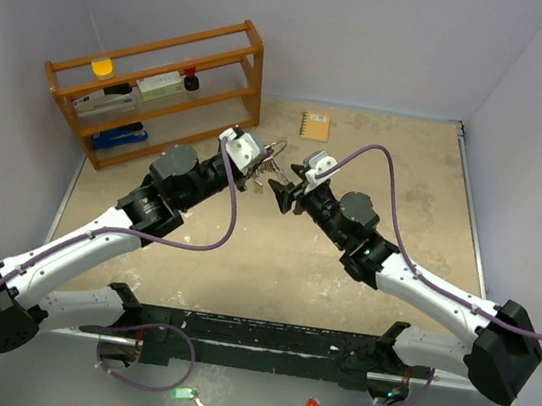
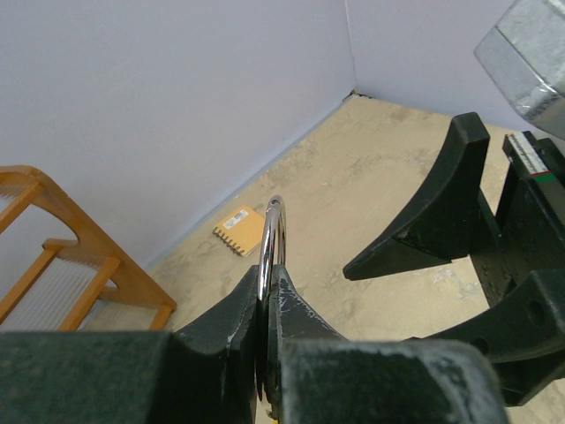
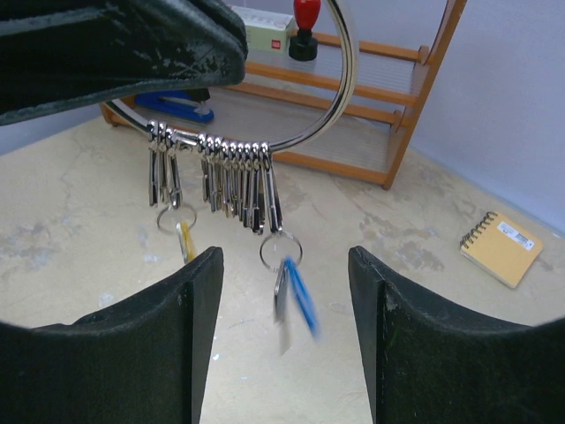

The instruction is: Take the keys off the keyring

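Keyring (image 3: 346, 84): thin bright silver wire hoop, held on edge in the air above the beige table (image 1: 424, 194), in front of the wooden rack (image 1: 156, 86).

Keys (image 3: 231, 181): about a dozen small plain silver ones, strung close together along the hoop's lowest arc and hanging straight down. Two small split rings (image 3: 281, 247) hung below the bunch. One carried a yellow tag (image 3: 185, 240), the other a blue tag (image 3: 302, 299), which was blurred.

Pose, left arm (image 1: 94, 239): stretched forward and inward, with the left gripper (image 2: 269, 287) fingers pressed together on the hoop's rim.

Pose, right arm (image 1: 421, 285): stretched inward opposite, with the right gripper (image 3: 284, 265) fingers spread wide, facing the bunch and apart from it.
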